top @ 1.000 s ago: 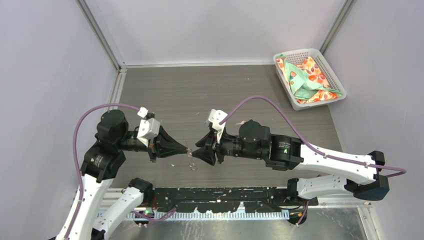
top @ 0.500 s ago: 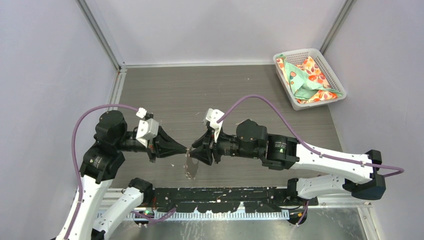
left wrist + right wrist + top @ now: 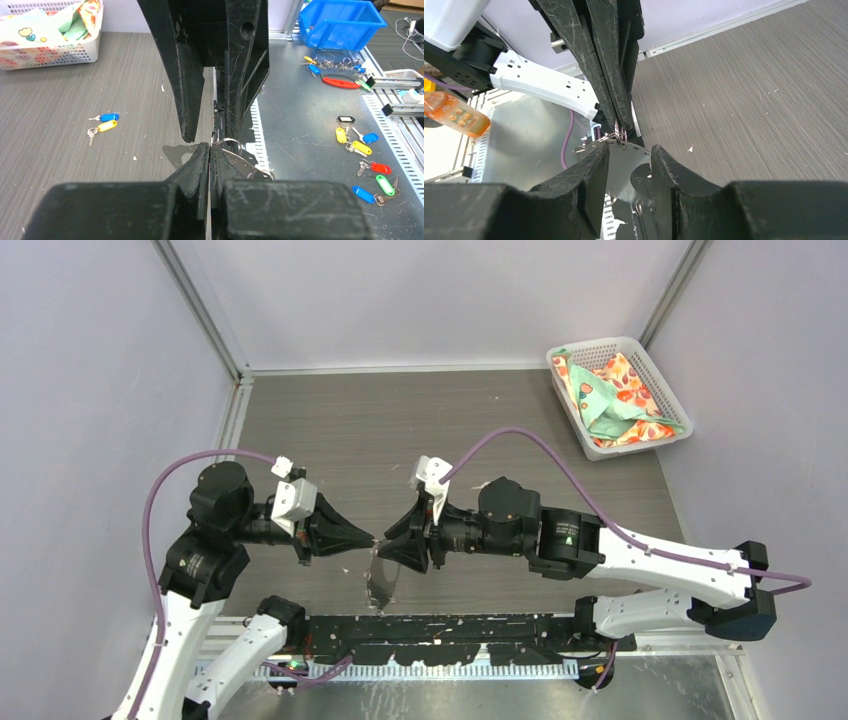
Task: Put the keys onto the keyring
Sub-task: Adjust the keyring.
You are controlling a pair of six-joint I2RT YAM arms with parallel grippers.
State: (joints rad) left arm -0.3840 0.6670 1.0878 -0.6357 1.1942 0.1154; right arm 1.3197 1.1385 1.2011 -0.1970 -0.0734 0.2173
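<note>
My left gripper (image 3: 372, 538) (image 3: 210, 146) is shut on a small metal split ring, the keyring (image 3: 229, 145) (image 3: 620, 136), held above the table's near edge. A flat silver plate (image 3: 631, 162) (image 3: 382, 578) and a holed metal strip (image 3: 245, 162) hang from it. My right gripper (image 3: 386, 546) (image 3: 630, 149) faces the left one tip to tip, its jaws apart, with the plate lying in the gap; I cannot tell whether the pads touch it. The keys, one blue-headed (image 3: 109, 117) and one yellow-headed (image 3: 106, 125), lie on the table, away from both grippers.
A white basket (image 3: 640, 358) (image 3: 60, 54) with patterned cloth stands at the back right corner. Beyond the table edge, a blue bin (image 3: 345, 25) and several coloured key tags (image 3: 360, 147) lie on a metal bench. A perforated rail (image 3: 450, 640) runs along the near edge.
The right gripper has barely moved. The hanging plate has turned and now shows a broader face from above. The left gripper stays shut.
</note>
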